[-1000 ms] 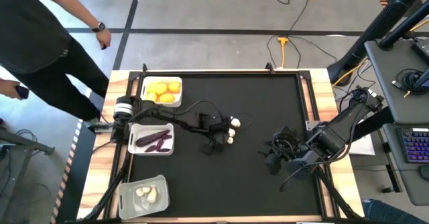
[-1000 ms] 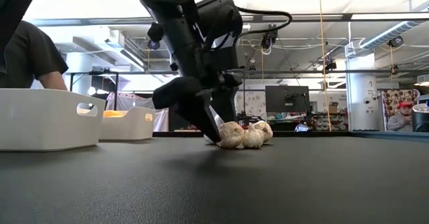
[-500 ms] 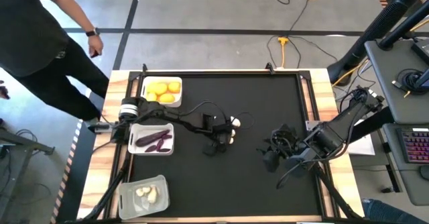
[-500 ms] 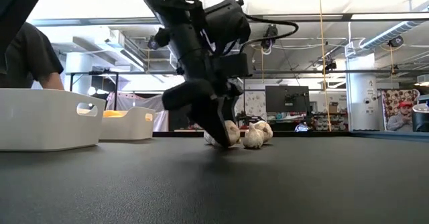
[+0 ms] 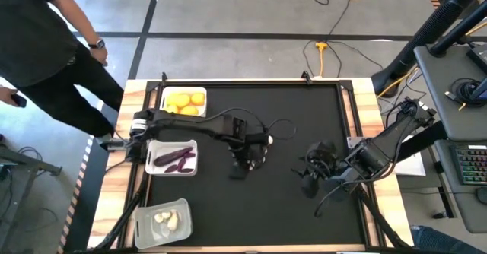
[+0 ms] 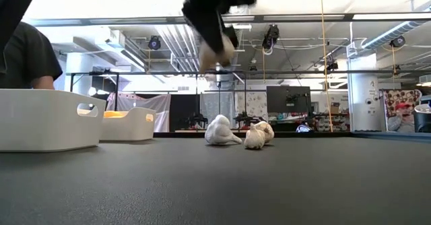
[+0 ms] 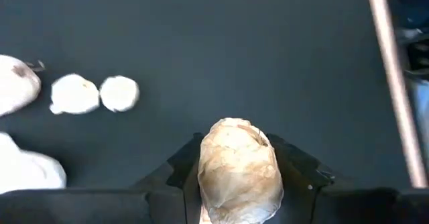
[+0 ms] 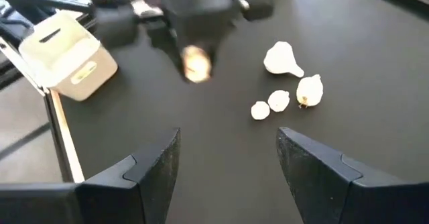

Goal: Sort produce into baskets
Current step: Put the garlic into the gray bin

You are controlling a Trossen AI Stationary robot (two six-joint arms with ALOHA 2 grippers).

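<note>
Left gripper [image 7: 236, 184]: squeezes a garlic bulb [image 7: 238, 170], up above the table middle.
Other bulbs [image 6: 244, 133]: lie on the mat.
Right gripper [image 8: 228, 167]: fingers look spread, holding nothing, on the right.

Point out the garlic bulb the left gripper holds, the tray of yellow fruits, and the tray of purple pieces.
Held garlic bulb [image 7: 238, 170], left wrist view, middle of its papery skin.
Yellow fruit tray [image 5: 163, 102], high view, its white rim.
Purple pieces tray [image 5: 150, 157], high view, its white rim.

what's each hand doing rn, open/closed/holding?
Left hand: closed on a garlic bulb, lifted above the table.
Right hand: open, empty, waiting at the table's right side.
</note>
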